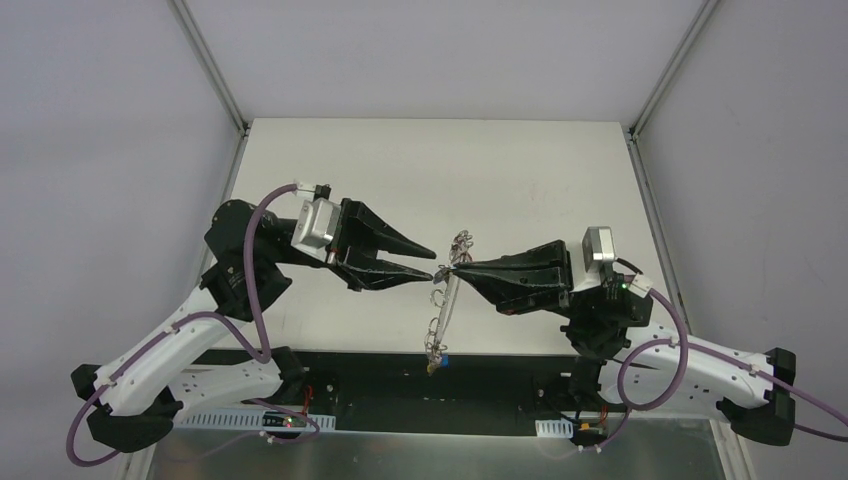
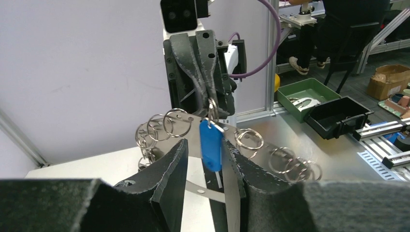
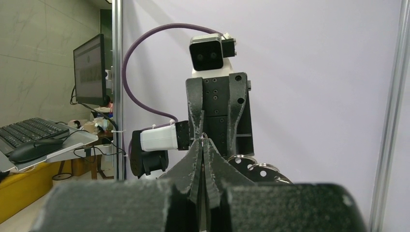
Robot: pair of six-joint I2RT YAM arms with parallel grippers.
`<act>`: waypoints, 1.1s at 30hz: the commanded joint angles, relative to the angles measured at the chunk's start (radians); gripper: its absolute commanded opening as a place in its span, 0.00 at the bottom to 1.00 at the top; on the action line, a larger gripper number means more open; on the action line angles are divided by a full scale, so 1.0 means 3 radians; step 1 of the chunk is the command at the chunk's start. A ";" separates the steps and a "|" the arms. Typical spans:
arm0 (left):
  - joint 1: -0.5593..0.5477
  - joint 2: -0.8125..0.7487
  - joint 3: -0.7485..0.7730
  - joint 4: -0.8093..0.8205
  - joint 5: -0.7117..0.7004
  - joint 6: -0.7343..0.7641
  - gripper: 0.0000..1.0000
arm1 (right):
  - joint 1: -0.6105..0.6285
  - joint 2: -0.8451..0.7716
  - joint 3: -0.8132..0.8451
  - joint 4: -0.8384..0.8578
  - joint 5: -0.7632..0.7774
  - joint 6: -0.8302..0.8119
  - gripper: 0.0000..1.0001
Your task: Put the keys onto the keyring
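Left wrist view: beyond blue key (image 2: 211,147), green bin (image 2: 290,109) holds pale item (image 2: 303,102).

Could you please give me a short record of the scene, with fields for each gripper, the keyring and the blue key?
Left gripper: jaws open, either side of the blue key, not clamping it
Right gripper: jaws shut on the keyring
Keyring: hanging above the table, rings dangling
Blue key: hanging just under the right gripper's tips
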 commanded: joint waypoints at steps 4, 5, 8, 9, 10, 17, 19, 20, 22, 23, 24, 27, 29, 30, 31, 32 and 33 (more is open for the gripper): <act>-0.0030 -0.0145 0.0076 0.0212 0.0106 -0.0077 0.34 | 0.0010 -0.0041 0.0108 0.0157 0.0086 -0.0048 0.00; -0.0030 -0.0139 0.0071 0.0225 0.0108 -0.0092 0.35 | 0.0011 -0.0034 0.0112 0.0155 0.0088 -0.0049 0.00; -0.0032 -0.0131 0.0049 0.0247 0.0115 -0.0117 0.38 | 0.0011 -0.0006 0.0125 0.0155 0.0080 -0.0043 0.00; -0.0034 -0.0123 0.0040 0.0255 0.0113 -0.0121 0.38 | 0.0011 0.0006 0.0132 0.0155 0.0078 -0.0042 0.00; -0.0036 -0.0124 0.0031 0.0257 0.0110 -0.0122 0.38 | 0.0011 0.0013 0.0137 0.0153 0.0076 -0.0039 0.00; -0.0036 -0.0073 -0.0009 0.0258 0.0102 -0.0121 0.40 | 0.0011 0.0067 0.0172 0.0176 0.0047 -0.0027 0.00; -0.0040 -0.0067 -0.0021 0.0257 0.0109 -0.0120 0.40 | 0.0011 0.0078 0.0178 0.0183 0.0043 -0.0027 0.00; -0.0038 -0.0067 -0.0024 0.0252 0.0112 -0.0120 0.40 | 0.0010 0.0077 0.0176 0.0189 0.0037 -0.0027 0.00; -0.0036 -0.0069 -0.0032 0.0225 0.0112 -0.0103 0.40 | 0.0010 0.0077 0.0179 0.0197 0.0028 -0.0028 0.00; -0.0037 -0.0072 -0.0035 0.0201 0.0115 -0.0089 0.40 | 0.0009 0.0078 0.0182 0.0199 0.0025 -0.0032 0.00; -0.0038 -0.0073 -0.0035 0.0184 0.0113 -0.0079 0.40 | 0.0010 0.0078 0.0185 0.0200 0.0027 -0.0032 0.00; -0.0040 -0.0071 -0.0044 0.0151 0.0115 -0.0062 0.40 | 0.0012 0.0093 0.0200 0.0196 0.0008 -0.0033 0.00; -0.0040 -0.0071 -0.0051 0.0126 0.0114 -0.0045 0.39 | 0.0012 0.0096 0.0206 0.0194 -0.0001 -0.0032 0.00; -0.0039 -0.0075 -0.0055 0.0104 0.0112 -0.0035 0.39 | 0.0012 0.0102 0.0211 0.0196 -0.0003 -0.0030 0.00; -0.0036 -0.0078 -0.0055 0.0089 0.0113 -0.0023 0.39 | 0.0010 0.0103 0.0214 0.0201 -0.0004 -0.0032 0.00; -0.0037 -0.0078 -0.0055 0.0074 0.0111 -0.0014 0.38 | 0.0011 0.0105 0.0212 0.0199 -0.0005 -0.0033 0.00; -0.0038 -0.0077 -0.0055 0.0059 0.0113 -0.0008 0.37 | 0.0011 0.0106 0.0218 0.0200 -0.0008 -0.0031 0.00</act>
